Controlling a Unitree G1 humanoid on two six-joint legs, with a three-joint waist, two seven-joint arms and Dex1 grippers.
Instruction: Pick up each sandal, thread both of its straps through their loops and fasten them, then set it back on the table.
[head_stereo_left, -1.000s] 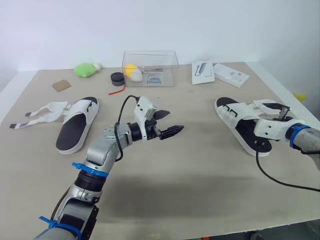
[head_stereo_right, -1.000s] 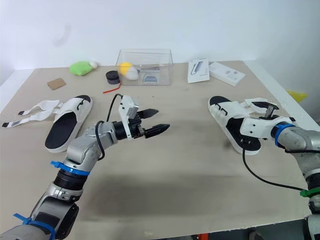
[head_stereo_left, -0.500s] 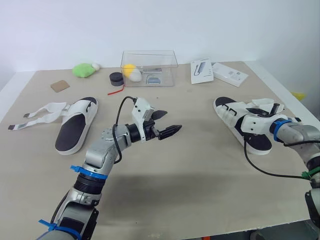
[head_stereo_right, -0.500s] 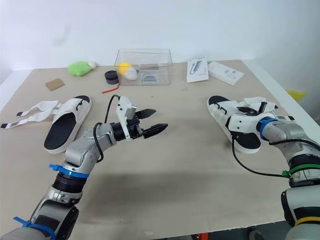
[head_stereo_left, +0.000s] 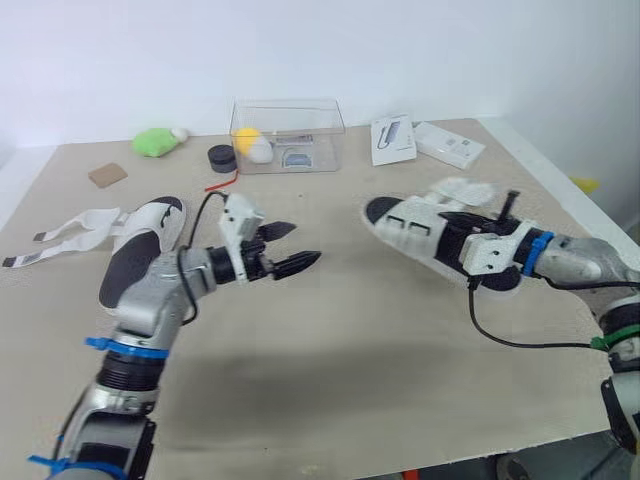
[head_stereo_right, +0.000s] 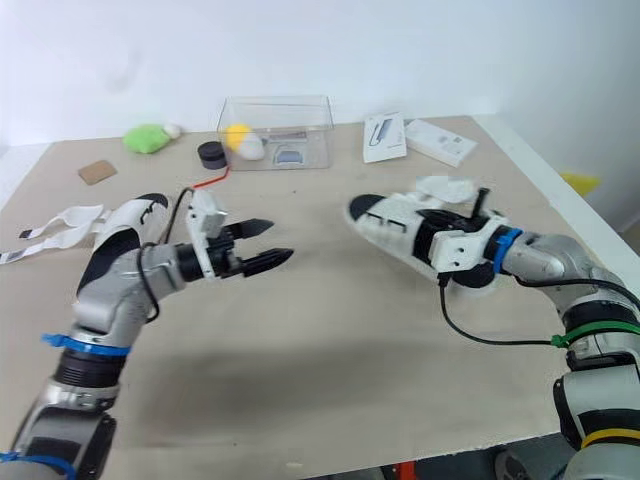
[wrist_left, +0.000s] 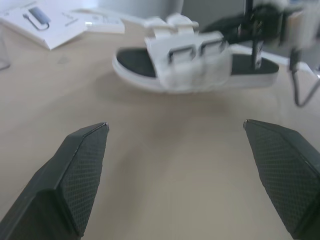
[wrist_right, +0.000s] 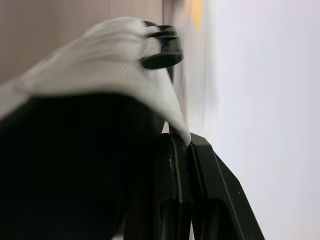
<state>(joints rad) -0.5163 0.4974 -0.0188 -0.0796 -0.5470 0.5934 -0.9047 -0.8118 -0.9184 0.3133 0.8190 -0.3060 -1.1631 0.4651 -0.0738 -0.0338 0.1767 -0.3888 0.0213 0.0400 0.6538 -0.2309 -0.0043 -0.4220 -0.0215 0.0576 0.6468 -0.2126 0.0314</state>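
Sandal (head_stereo_left: 425, 225), white woven straps over a black oval footbed, pinched in my right claw (head_stereo_left: 505, 225); left claw (head_stereo_left: 303, 243) gapes wide, pads (wrist_left: 82, 170) cross-hatched.

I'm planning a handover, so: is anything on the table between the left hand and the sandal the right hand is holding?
Nothing: the left wrist view shows bare table from the left hand to the sandal.

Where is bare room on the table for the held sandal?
The widest bare patch of the table lies between both arms and the near edge. A smaller one lies between the left tool, the held sandal and the clear box. The back is crowded; the other sandal takes the left side.
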